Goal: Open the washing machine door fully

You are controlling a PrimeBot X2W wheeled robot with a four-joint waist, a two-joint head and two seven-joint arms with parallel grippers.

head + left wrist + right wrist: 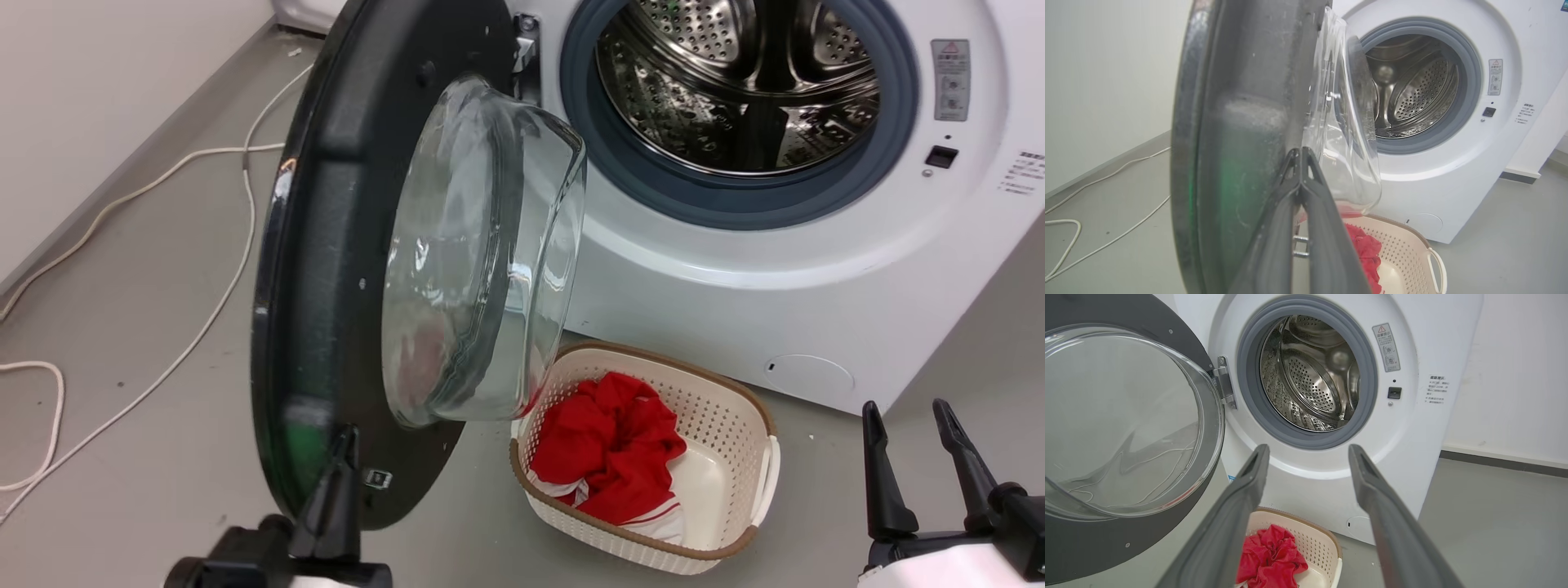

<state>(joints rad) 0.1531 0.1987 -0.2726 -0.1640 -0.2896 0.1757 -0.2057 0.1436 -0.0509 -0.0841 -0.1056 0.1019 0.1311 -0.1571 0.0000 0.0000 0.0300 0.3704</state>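
The washing machine door (326,245), round and glossy black with a bulging clear glass bowl (473,261), stands swung out from the white washing machine (735,286), roughly square to its front, hinged at the left of the opening. The steel drum (735,82) and its grey gasket are exposed. My left gripper (347,437) is shut, its joined fingertips against the lower inner face of the door (1237,122), beside the glass in the left wrist view (1301,152). My right gripper (908,412) hangs open at the lower right, apart from the machine, with nothing between its fingers (1308,451).
A cream perforated laundry basket (718,392) holding red cloth (612,457) sits on the grey floor just under the door's glass bowl and in front of the machine. White cables (212,151) trail across the floor at the left, along a pale wall (82,82).
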